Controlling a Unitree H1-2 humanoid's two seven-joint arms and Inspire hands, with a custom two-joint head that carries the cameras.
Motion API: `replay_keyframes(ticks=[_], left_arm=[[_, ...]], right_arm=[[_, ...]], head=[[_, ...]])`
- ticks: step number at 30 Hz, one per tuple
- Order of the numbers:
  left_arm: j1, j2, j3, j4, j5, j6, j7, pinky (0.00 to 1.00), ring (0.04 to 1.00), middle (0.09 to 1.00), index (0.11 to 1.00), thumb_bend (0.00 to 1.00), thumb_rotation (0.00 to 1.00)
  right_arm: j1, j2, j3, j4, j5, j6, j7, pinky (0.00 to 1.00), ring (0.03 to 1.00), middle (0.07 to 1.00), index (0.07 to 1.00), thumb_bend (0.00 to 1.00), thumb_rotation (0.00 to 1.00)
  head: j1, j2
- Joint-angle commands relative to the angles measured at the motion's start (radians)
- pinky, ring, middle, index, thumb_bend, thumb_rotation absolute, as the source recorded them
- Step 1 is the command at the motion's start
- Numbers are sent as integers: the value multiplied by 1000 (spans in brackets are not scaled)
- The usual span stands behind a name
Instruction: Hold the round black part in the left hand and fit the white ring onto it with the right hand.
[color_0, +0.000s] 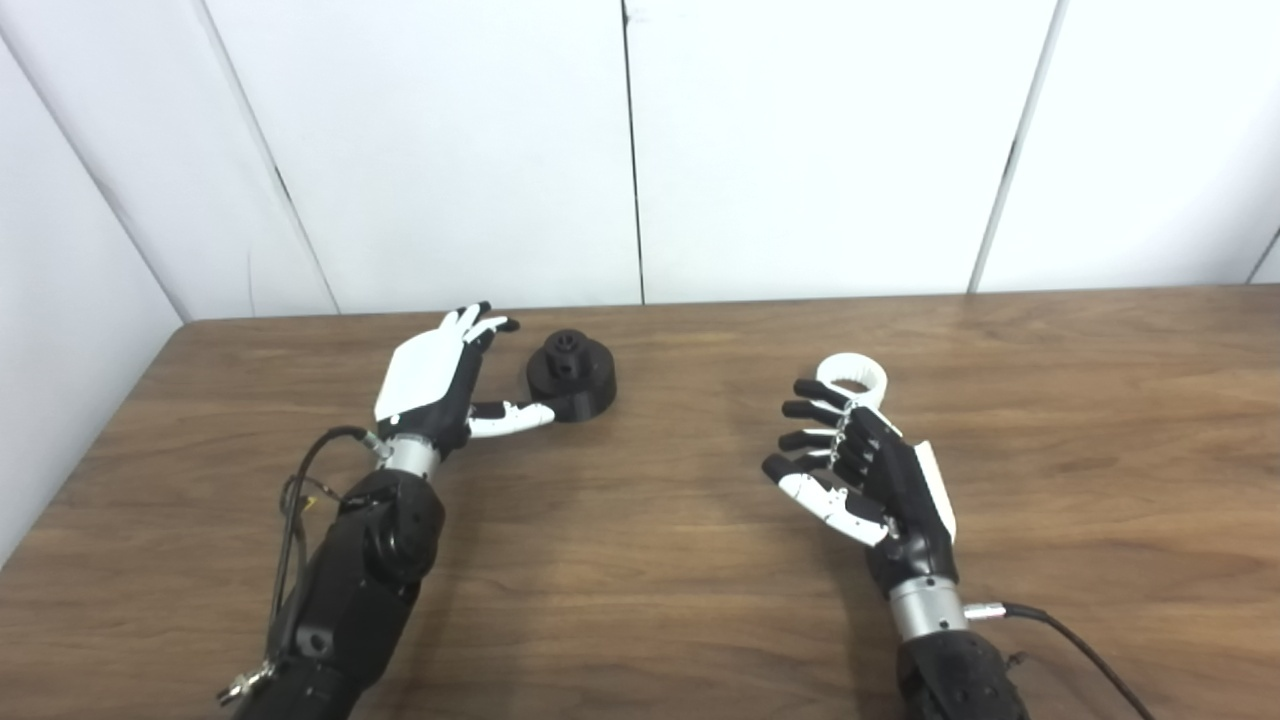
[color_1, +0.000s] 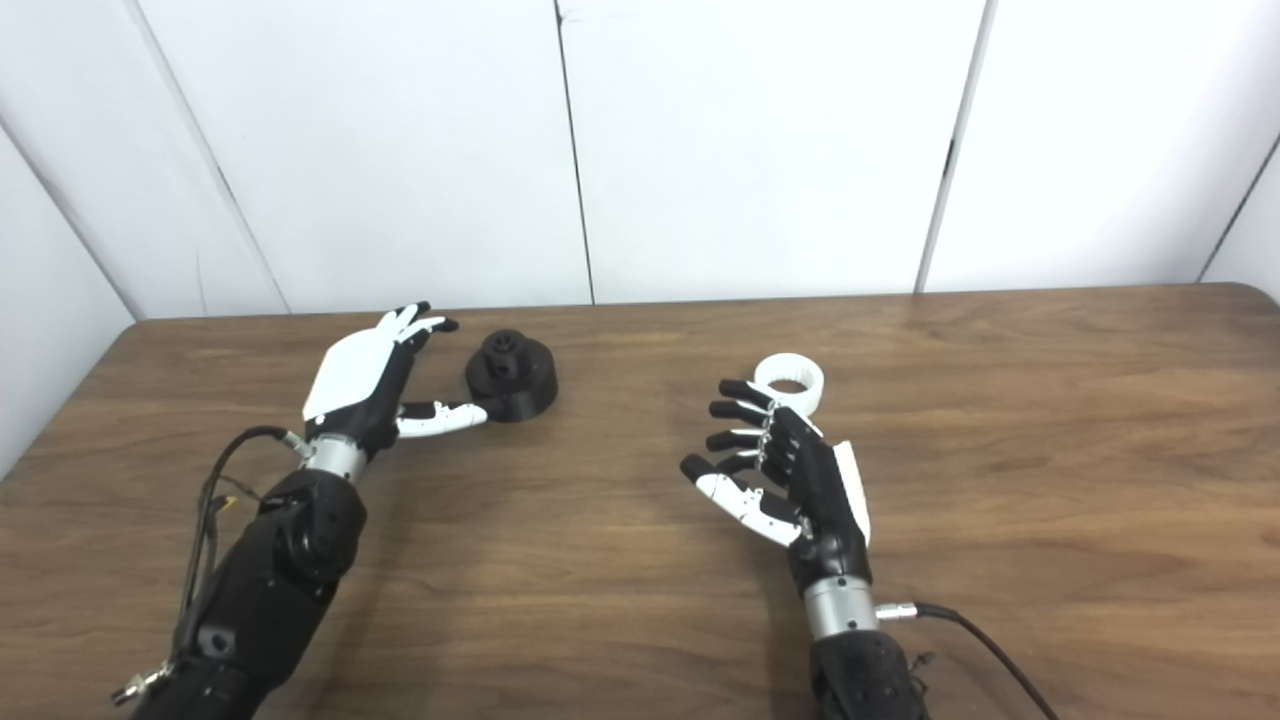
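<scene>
Round black part rests just beside the released left robot hand; white ring beyond the right robot hand, likewise released

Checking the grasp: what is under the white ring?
The white ring rests on the bare table. Its near edge is hidden behind the open right hand's fingertips, so contact there cannot be seen.

Left hand, right hand, both empty, splayed

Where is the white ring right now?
The white ring lies on the table, right of centre, just beyond the open right hand.
</scene>
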Motion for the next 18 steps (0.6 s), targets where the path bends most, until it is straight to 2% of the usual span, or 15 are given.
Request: replay_keyframes(ticks=[1, 12, 18], left_arm=[[-66, 21, -5, 2, 9, -10, 31, 882, 995, 982, 824, 938, 581], [-92, 18, -40, 37, 3, 26, 13, 991, 1000, 1000, 850, 969, 594], [-105, 9, -51, 57, -1, 26, 15, 998, 1000, 1000, 855, 974, 601]], right_arm=[[22, -12, -5, 5, -3, -14, 8, 482, 593, 701, 742, 705, 229], [23, -9, -5, 6, -4, -18, 5, 474, 591, 699, 738, 699, 212], [25, -6, -4, 2, -10, -8, 1, 479, 595, 700, 741, 709, 224]], head=[[1, 2], [-2, 3], [-5, 4]])
